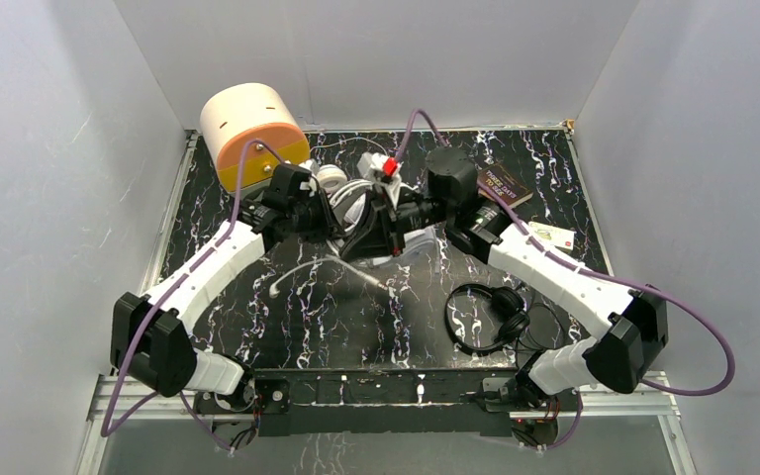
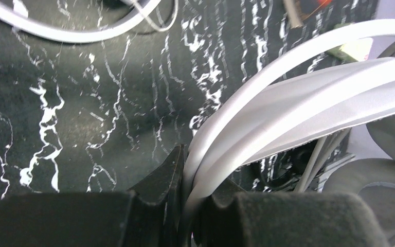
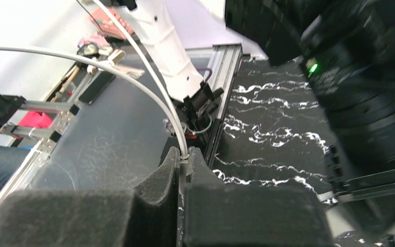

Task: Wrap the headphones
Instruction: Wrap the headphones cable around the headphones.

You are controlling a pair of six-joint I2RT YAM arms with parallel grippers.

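Headband point(image 2: 308, 100) clamped in left claw point(image 2: 186, 172); white cord point(image 3: 181, 138) pinched in right claw point(image 3: 182, 162); earcups point(image 2: 378, 180) mostly cut off.

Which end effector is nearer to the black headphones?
Left. The right end effector is beyond and left of the black headphones; the left end effector lies lower.
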